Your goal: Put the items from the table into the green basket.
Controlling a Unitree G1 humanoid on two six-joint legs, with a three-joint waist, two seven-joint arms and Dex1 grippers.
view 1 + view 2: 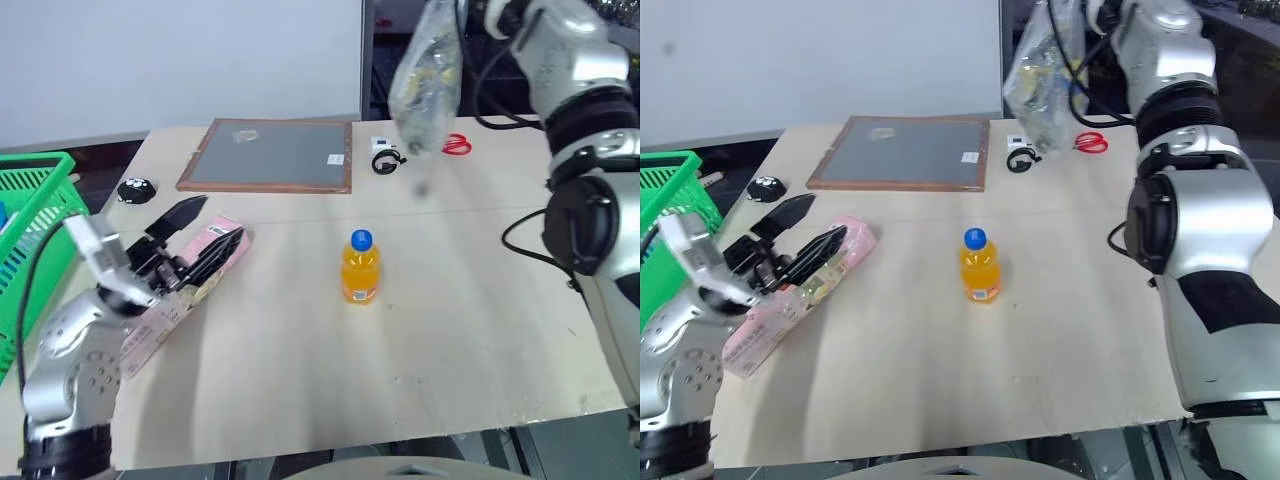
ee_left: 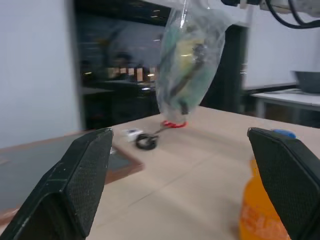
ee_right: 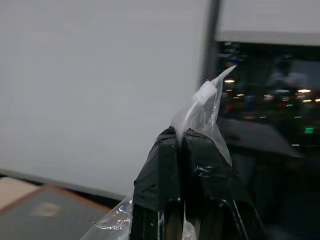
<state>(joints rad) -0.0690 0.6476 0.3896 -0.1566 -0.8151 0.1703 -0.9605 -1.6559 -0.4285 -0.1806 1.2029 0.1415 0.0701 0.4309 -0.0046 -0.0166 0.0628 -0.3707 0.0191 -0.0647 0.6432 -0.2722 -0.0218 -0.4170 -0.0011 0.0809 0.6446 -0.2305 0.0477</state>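
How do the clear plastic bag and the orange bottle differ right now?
The crinkly clear plastic bag with blue-yellow contents hangs in the air, pinched at its top by the right gripper, whose fingers are shut; the small orange drink bottle with blue cap stands upright on the table, untouched. The bag is soft and see-through, the bottle rigid and opaque orange. Both are outside the green basket.
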